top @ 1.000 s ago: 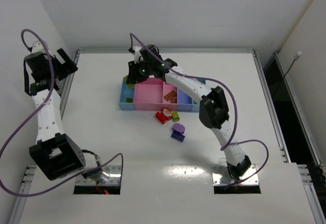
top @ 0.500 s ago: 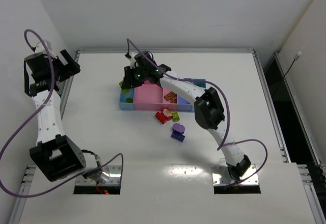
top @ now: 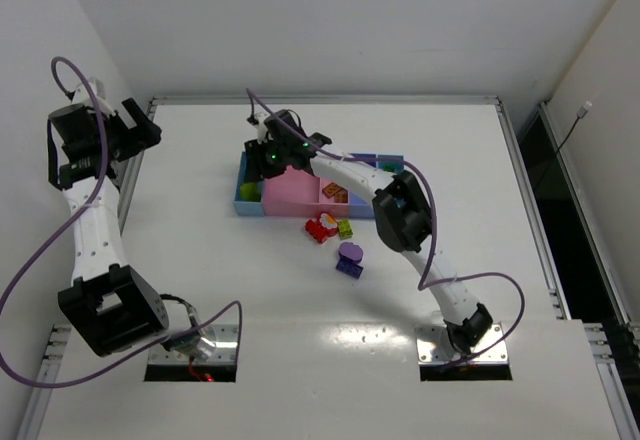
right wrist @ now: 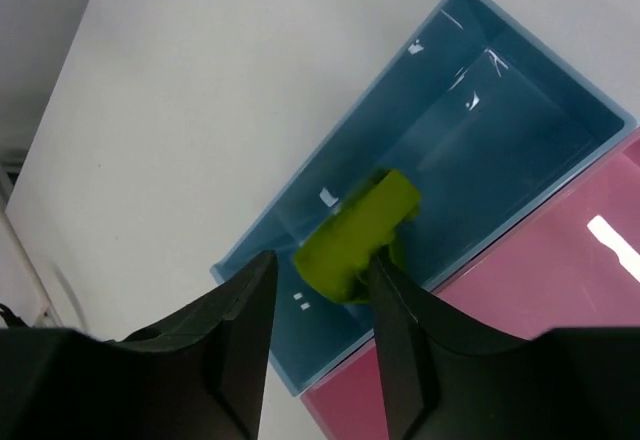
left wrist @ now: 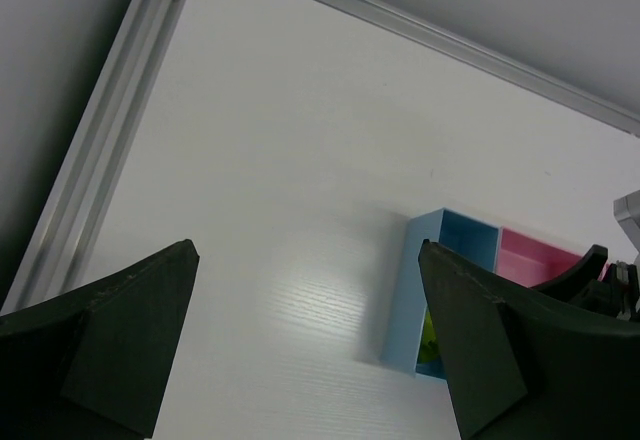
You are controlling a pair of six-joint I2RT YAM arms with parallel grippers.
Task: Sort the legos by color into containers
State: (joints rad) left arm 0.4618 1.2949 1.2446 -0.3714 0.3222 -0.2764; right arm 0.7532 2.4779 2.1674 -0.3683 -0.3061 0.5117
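Sorting under way: the right gripper [right wrist: 325,268] is reaching across the table [top: 180,230] and hovering over the light blue end bin [right wrist: 520,110], the compartment at the 9 o'clock end of the containers [top: 300,188]. A yellow-green brick [right wrist: 358,228] is showing between its fingertips. The fingers are standing parted around the piece, and it cannot be told whether they are pinching it or whether it is already lying on the bin floor. In the wrist view the brick is sitting toward the bin's 7 o'clock end, near the short end wall and not far from the divider shared with the pink bin [right wrist: 570,290]. The left gripper [left wrist: 307,250] is waiting wide open and empty above the table's 10 o'clock corner. If the brick is being held, a clean drop likely means staying low over the blue floor, clear of the pink divider, and parting the fingers only a little so the piece is not bouncing out. Rising straight up afterwards should avoid catching a wall, before swinging toward the loose legos [top: 320,228] lying at about 5 o'clock from this bin.
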